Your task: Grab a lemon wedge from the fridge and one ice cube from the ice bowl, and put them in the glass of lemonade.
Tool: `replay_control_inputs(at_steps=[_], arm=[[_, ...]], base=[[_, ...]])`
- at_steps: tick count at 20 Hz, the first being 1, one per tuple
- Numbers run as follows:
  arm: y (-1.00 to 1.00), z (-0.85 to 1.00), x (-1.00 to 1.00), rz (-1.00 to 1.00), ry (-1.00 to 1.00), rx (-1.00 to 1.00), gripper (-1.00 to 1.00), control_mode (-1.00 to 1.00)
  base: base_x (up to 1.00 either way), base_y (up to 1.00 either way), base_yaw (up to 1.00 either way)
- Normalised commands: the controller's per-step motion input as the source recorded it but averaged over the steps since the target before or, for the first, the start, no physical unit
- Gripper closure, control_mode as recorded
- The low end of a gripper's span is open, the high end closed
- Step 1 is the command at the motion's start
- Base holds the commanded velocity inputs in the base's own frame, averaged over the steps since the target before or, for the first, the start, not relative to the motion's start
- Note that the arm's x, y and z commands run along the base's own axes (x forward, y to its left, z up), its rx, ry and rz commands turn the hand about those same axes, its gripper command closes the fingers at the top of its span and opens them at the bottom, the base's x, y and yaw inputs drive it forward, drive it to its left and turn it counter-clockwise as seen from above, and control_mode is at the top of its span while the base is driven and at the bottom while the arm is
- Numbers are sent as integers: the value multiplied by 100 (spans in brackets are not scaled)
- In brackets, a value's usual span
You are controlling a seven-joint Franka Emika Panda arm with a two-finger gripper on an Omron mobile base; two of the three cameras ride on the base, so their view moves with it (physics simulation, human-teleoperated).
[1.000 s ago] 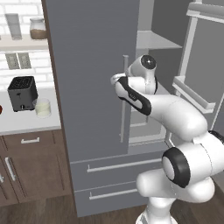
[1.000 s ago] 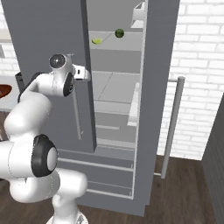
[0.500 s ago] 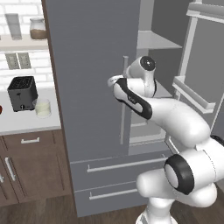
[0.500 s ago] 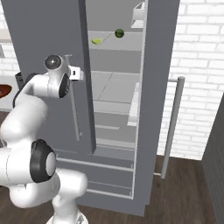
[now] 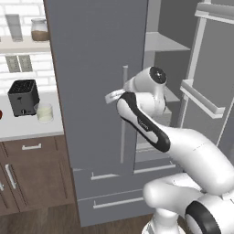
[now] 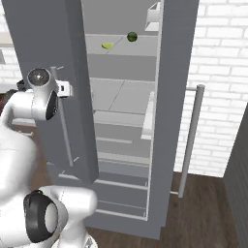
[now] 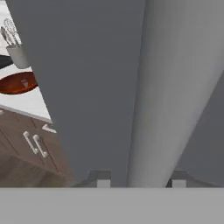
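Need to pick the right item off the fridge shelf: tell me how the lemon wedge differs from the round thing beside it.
The lemon wedge is pale yellow-green; the round thing is dark green. The wedge is a flat sliver, the other a ball. The wedge lies nearer the shelf's front. Both are tiny and sit on the fridge's top shelf.

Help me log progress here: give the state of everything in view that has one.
fridge right door: wide open.
fridge left door: looks ajar.
gripper: open, astride the left door's handle.
lemon wedge: lying on an upper fridge shelf.
glass of lemonade: upright on the counter, holding liquid.
ice bowl: resting on the counter.
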Motion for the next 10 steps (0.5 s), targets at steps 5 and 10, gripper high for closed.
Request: replay_control_inputs(at_steps=[5, 10], arm=[[78, 59, -100, 20, 1, -2, 100, -100], [42, 50, -99, 19, 0, -1, 100, -100]], base=[[0, 0, 0], [0, 0, 0]])
